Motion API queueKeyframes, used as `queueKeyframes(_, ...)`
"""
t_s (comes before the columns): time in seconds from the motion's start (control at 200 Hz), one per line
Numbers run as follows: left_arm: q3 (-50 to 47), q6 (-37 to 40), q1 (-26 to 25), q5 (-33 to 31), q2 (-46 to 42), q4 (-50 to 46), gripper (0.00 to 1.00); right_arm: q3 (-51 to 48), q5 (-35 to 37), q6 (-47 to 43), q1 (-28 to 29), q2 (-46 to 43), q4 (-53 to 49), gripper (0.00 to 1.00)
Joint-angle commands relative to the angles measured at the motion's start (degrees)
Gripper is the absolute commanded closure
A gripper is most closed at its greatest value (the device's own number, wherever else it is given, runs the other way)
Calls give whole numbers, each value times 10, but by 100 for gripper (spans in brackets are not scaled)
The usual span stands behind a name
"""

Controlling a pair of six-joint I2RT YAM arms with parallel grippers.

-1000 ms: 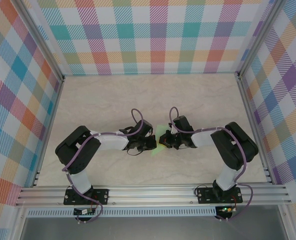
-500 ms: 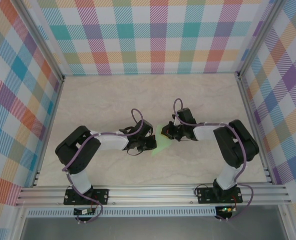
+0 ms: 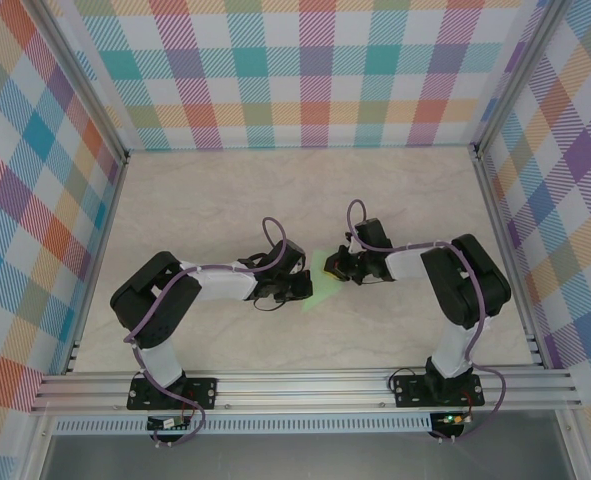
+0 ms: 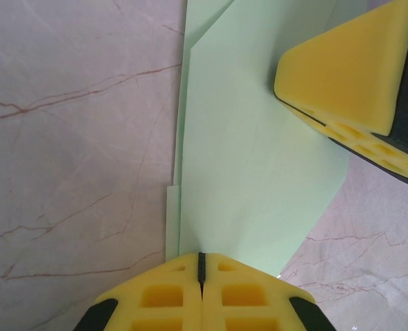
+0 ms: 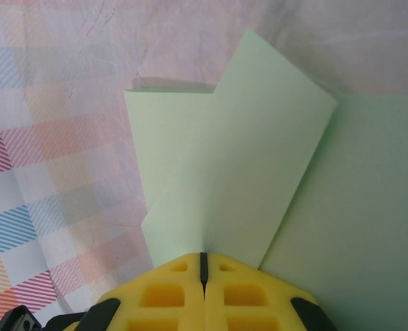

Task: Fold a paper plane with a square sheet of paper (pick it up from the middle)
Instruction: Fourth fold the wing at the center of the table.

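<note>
The pale-green sheet of paper point(image 3: 321, 288) lies partly folded on the table between the two grippers. My left gripper point(image 3: 301, 290) is shut at the sheet's near-left end. In the left wrist view the paper point(image 4: 248, 158) lies flat and runs into the closed yellow fingertips point(image 4: 183, 276). My right gripper point(image 3: 335, 266) is shut on a lifted flap. In the right wrist view that flap point(image 5: 259, 172) rises from the closed jaws, with the rest of the sheet point(image 5: 362, 207) behind it. A right-gripper finger point(image 4: 355, 76) hangs above the paper in the left wrist view.
Marble-patterned tabletop point(image 3: 225, 210) spreads around the paper, with open room towards the far wall. Plaid walls point(image 3: 305, 70) and aluminium rails point(image 3: 105, 230) fence the table on three sides. Both arm bases sit on the near rail point(image 3: 295, 385).
My right gripper has moved a little towards the far side and outward, taking the paper flap with it. The left arm has stayed put.
</note>
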Motion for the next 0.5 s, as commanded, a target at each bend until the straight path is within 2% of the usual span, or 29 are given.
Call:
queueKeyframes(0.0,-37,14,-10,-37,54,-140,100,19,-3,-25,-6,-16,-28,96)
queueKeyframes(0.13,-37,13,-10,-37,53,-141,100,31,-21,-29,-9,7,-26,97)
queueKeyframes(0.26,-15,10,-12,-27,49,-153,100,0,-45,-10,-4,36,22,98)
queueKeyframes(0.495,37,0,-11,-24,16,-206,95,-22,-3,-30,-5,41,-6,99)
